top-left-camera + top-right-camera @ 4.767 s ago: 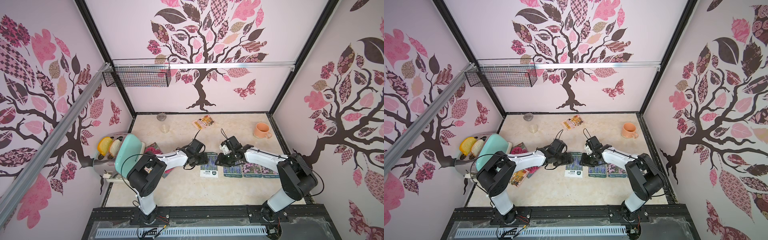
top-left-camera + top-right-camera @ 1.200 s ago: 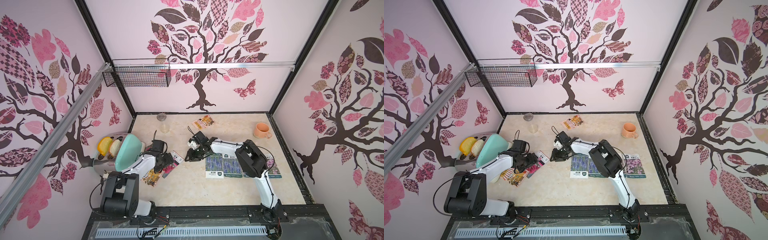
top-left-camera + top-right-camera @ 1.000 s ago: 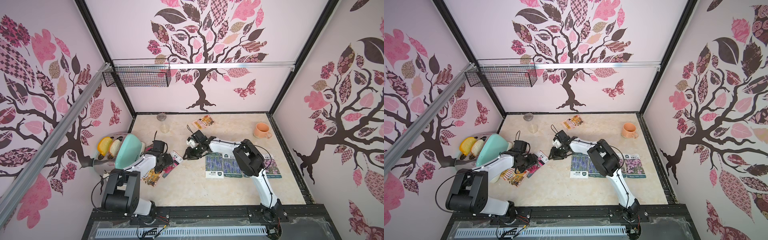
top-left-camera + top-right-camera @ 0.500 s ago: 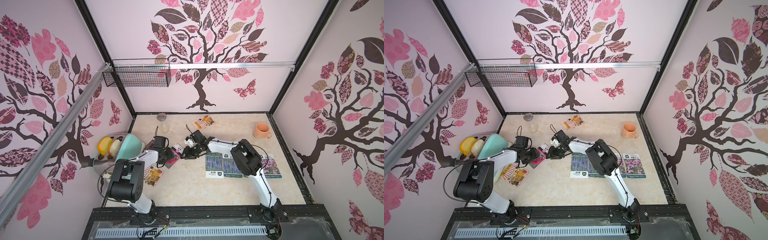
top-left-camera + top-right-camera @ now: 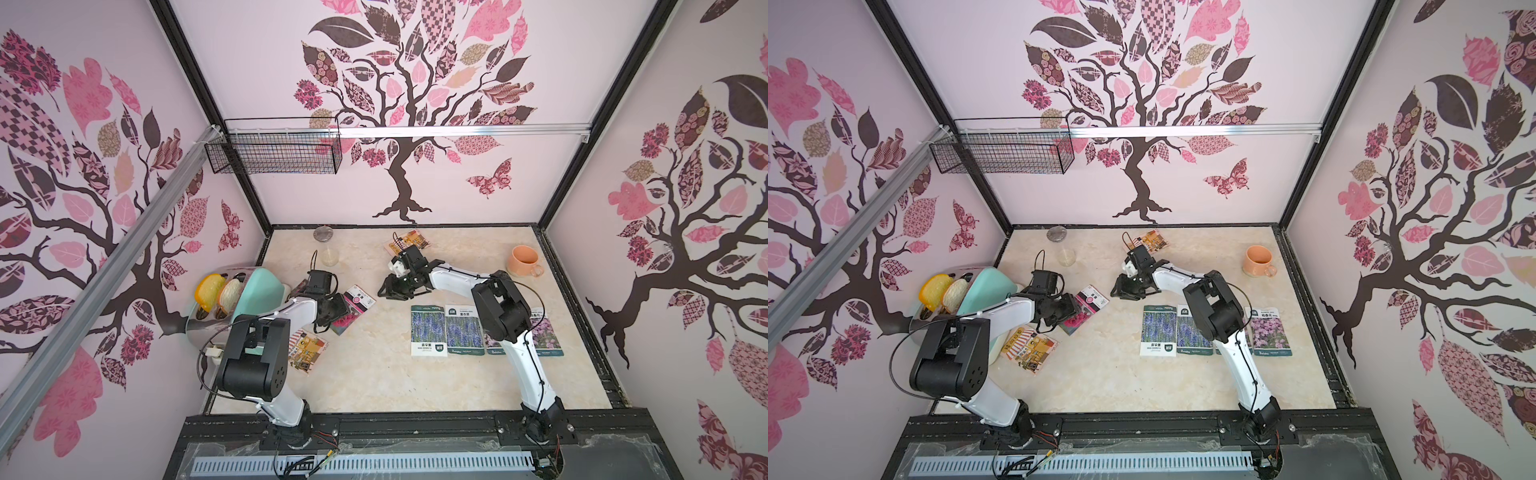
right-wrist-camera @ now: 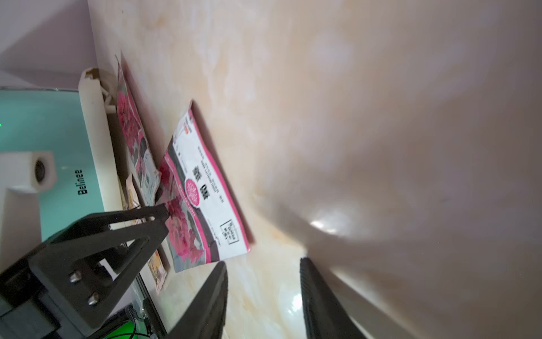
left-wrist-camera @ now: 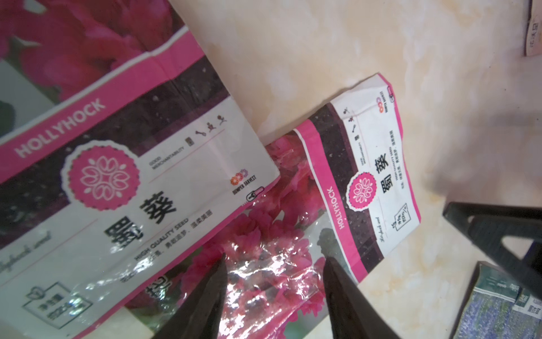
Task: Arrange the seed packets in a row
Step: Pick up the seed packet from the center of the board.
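Red-pink packet (image 5: 355, 304) has shifted slightly under left claw (image 7: 274, 257), grip unclear; right claw (image 6: 262, 262) released.

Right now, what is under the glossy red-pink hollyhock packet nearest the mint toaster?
The upper hollyhock packet overlaps the flower end of a second glossy red-pink hollyhock packet on the beige tabletop. The overlapped part and anything else beneath are covered.

Right arm (image 5: 505, 316) hides most of pink-purple packet (image 5: 493, 345); hollyhock packet (image 7: 117, 176) edge-cropped.
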You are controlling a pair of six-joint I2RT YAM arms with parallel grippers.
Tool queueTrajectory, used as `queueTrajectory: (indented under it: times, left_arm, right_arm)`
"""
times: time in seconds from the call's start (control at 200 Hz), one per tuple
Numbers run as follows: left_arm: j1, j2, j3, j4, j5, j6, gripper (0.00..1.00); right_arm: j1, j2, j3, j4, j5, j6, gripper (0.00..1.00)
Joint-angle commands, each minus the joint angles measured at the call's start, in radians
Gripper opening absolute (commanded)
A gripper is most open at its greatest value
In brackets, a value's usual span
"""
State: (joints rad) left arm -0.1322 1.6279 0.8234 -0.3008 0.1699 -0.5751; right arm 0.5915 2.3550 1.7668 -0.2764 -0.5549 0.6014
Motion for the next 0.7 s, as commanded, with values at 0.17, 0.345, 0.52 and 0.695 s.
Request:
queueTrajectory:
  times: [0.17, 0.345, 0.52, 0.695]
  left_arm:
    - [-0.002, 0.090, -0.049, -0.089, 0.032, 0.004, 0.54]
    - [-0.003, 0.110, -0.051, -0.076, 0.044, 0.006, 0.54]
    - [-0.008, 0.142, -0.041, -0.062, 0.066, 0.001, 0.53]
    - [-0.017, 0.164, -0.032, -0.056, 0.075, 0.004, 0.52]
  right_arm:
    - [0.038, 0.104, 0.044, -0.046, -0.020, 0.004, 0.43]
    - [0.080, 0.104, 0.005, -0.008, -0.033, 0.027, 0.43]
    - [0.101, 0.104, -0.020, 0.029, -0.059, 0.051, 0.40]
    - [0.094, 0.086, -0.008, 0.027, -0.012, 0.039, 0.27]
